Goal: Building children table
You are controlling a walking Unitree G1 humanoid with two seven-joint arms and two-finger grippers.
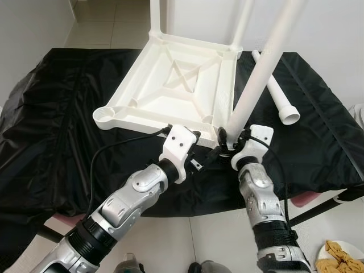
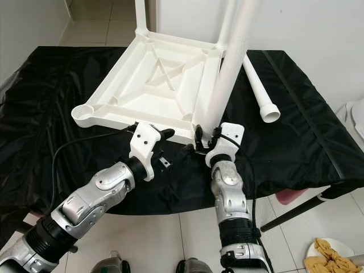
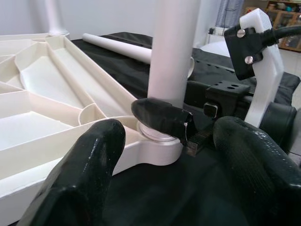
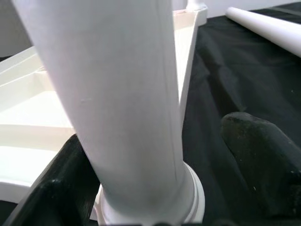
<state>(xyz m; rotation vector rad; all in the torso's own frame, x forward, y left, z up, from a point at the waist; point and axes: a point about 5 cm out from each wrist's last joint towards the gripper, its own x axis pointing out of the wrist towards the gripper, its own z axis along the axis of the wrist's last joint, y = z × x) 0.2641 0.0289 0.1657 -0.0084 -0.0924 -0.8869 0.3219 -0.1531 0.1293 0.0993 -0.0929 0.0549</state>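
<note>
The tabletop (image 1: 170, 85) is lying upside down on a black cloth (image 1: 51, 114), ribbed underside facing up. Legs are standing in its two far corners, and a third leg (image 1: 259, 74) is rising from the near corner socket closest to the robot's right arm. A loose leg (image 1: 277, 94) is lying flat on the cloth just beyond that corner, on the tabletop's right side.

The right gripper (image 1: 226, 142) is sitting at the base of the near leg, right where it meets the socket. In the right wrist view the leg (image 4: 117, 103) is standing between the two fingers (image 4: 263, 165), which are spread to either side of it; whether both are pressing on it, I cannot tell.

The left gripper (image 1: 193, 145) is hanging just beside the same corner, against the tabletop's near edge, next to the right gripper. Its fingers (image 3: 75, 179) are spread apart, holding nothing, with the socket and one right finger showing between them.

A plate (image 1: 341, 256) is sitting on the floor, well clear of the tabletop on the robot's right.
</note>
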